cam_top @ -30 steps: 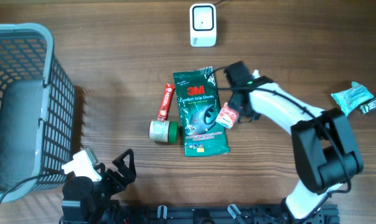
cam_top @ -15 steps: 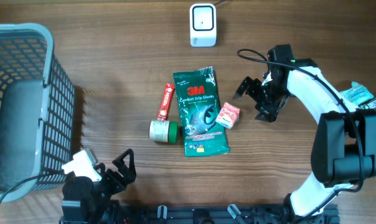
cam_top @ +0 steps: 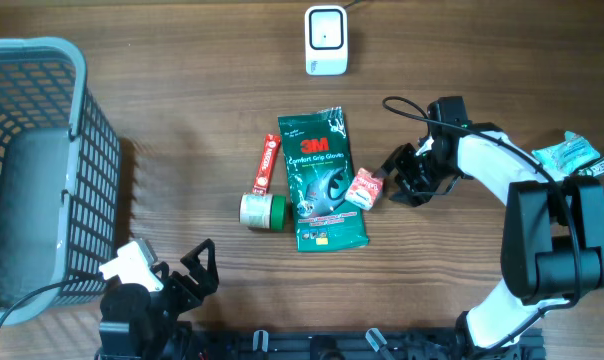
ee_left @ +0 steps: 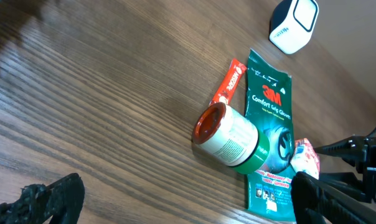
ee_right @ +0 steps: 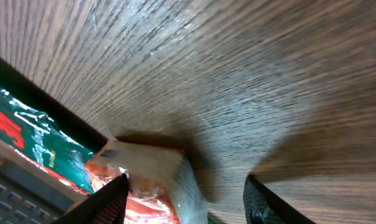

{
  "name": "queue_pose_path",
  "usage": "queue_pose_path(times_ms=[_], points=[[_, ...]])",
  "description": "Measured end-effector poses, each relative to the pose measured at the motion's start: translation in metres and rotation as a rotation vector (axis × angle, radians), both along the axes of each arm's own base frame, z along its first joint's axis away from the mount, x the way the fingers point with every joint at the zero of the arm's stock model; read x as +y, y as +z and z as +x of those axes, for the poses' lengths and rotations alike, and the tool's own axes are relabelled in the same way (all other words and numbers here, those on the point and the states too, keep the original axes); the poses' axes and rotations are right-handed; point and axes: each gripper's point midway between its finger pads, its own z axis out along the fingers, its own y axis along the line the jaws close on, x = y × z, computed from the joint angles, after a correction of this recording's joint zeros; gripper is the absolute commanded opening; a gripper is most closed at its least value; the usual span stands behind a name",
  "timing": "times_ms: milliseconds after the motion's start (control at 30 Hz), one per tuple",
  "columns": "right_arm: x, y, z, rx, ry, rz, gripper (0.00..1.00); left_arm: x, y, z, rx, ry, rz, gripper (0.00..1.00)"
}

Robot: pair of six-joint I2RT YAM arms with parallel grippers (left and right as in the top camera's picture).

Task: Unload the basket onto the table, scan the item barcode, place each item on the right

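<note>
The right gripper [ee_right: 185,190] has its jaws apart, gripping nothing. The packet [ee_right: 144,177] lies at their mouth, against one finger, half outside the gap. Better to centre over it before closing, pinching the edges. Meanwhile the left gripper [cam_top: 197,268] gapes wide, empty.

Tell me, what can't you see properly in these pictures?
Packet barcode: overhead, the print is too small; right wrist view, it is blurred and cut by the bottom edge.
Basket: overhead, cut off by the left edge.
Teal pack: overhead, label too small to read.
Jar label: left wrist view, text too small.
</note>
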Motion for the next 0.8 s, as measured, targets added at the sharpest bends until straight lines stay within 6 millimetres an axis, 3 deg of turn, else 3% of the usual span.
queue_pose_path(times_ms=[100,200,300,433,533,667,800], points=[[0.005,0.001,0.006,-0.049,0.027,0.03,0.38,0.0,0.0,0.0,0.0,0.0,0.0,1.0],[0.007,0.001,0.009,-0.083,0.05,0.041,0.05,0.0,0.0,0.0,0.0,0.0,0.0,1.0],[0.01,0.004,0.014,-0.144,0.106,0.062,0.04,0.0,0.0,0.0,0.0,0.0,0.0,1.0],[0.035,0.025,0.023,-0.365,0.317,0.227,0.04,0.0,0.0,0.0,0.0,0.0,0.0,1.0],[0.06,0.061,0.026,-0.606,0.489,0.446,0.04,0.0,0.0,0.0,0.0,0.0,0.0,1.0],[0.077,0.118,0.012,-0.974,0.689,0.76,0.04,0.0,0.0,0.0,0.0,0.0,0.0,1.0],[0.08,0.142,0.012,-1.22,0.791,0.842,0.04,0.0,0.0,0.0,0.0,0.0,0.0,1.0]])
